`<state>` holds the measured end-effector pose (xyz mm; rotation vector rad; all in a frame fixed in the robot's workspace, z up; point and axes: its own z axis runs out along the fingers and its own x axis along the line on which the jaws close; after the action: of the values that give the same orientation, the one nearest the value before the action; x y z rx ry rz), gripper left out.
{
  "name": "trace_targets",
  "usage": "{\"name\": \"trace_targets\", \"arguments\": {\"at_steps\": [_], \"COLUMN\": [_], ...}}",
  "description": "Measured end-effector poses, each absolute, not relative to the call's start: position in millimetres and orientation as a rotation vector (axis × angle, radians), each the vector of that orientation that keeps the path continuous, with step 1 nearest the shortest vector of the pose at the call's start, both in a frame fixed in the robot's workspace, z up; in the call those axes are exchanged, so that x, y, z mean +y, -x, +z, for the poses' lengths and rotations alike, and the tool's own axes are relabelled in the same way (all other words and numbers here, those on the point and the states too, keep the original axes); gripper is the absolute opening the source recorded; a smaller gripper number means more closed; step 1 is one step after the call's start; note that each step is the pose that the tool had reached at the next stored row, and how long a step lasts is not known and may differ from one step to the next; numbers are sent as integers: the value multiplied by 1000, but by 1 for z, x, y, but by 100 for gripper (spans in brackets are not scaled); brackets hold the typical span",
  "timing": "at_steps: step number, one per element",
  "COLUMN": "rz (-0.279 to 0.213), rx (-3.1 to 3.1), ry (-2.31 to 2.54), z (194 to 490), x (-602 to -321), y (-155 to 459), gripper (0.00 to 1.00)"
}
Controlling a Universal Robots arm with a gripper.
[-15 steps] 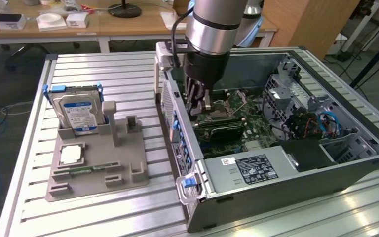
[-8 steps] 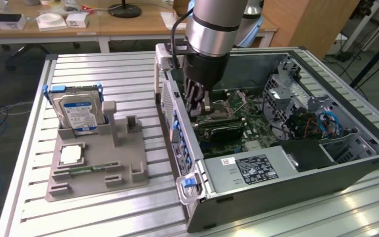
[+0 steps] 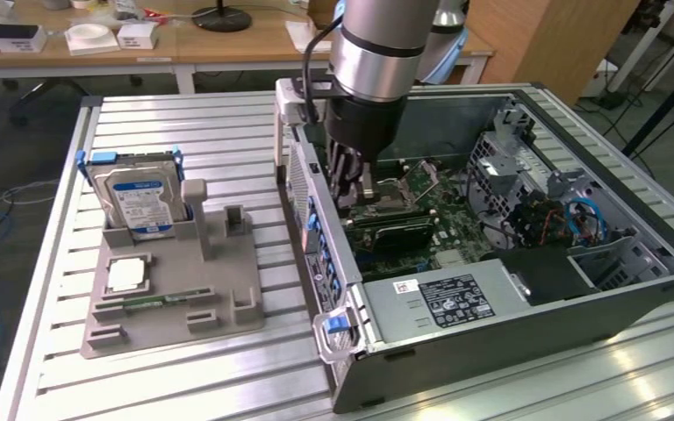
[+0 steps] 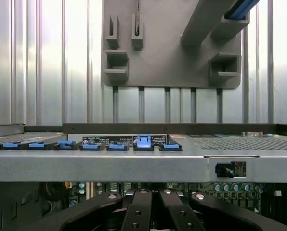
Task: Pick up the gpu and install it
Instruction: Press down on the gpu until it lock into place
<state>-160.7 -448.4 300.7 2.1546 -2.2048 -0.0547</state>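
Note:
My gripper (image 3: 353, 189) reaches down into the open computer case (image 3: 648, 294), close to the case's wall on the exterior view's left. It hangs just over the green motherboard (image 3: 455, 230). The wrist view has the black fingers (image 4: 138, 211) pressed together, so the gripper (image 4: 152, 208) is shut. The gpu (image 3: 393, 231), a thin dark card, lies along the motherboard right below the fingers. I cannot tell whether the fingers clamp it or only touch it.
A grey parts holder (image 3: 173, 289) on the slatted table carries a silver hard drive (image 3: 138, 197), a small silver square part (image 3: 126, 274) and a green memory stick (image 3: 155, 301). Blue clips (image 4: 143, 141) line the case wall. A power supply (image 3: 455, 298) fills the near corner.

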Motion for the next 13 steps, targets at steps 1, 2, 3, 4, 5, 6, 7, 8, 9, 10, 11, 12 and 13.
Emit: {"name": "trace_targets", "arguments": {"at_steps": [1,2,3,4,5,6,7,8,9,10,11,12,13], "rz": [-55,-55,-55,-55,-55,-55,-55,-55,-55,-55,-55,-55,-55], "rx": [-2204,-2204,-2204,-2204,-2204,-2205,-2205,-2205,-2204,-2204,-2204,-2204,-2204], "ry": [-2154,-2154,-2154,-2154,-2154,-2154,-2155,-2155,-2155,-2154,-2154,-2154,-2153], "z": [300,300,300,299,299,298,298,298,298,299,299,299,299], "x": [-448,-448,-448,-449,-449,-448,-448,-448,-448,-448,-448,-448,-448], "y": [161,161,161,162,162,162,162,162,162,162,162,162,162], "gripper": [11,11,11,11,11,11,11,11,11,11,11,11,11]}}
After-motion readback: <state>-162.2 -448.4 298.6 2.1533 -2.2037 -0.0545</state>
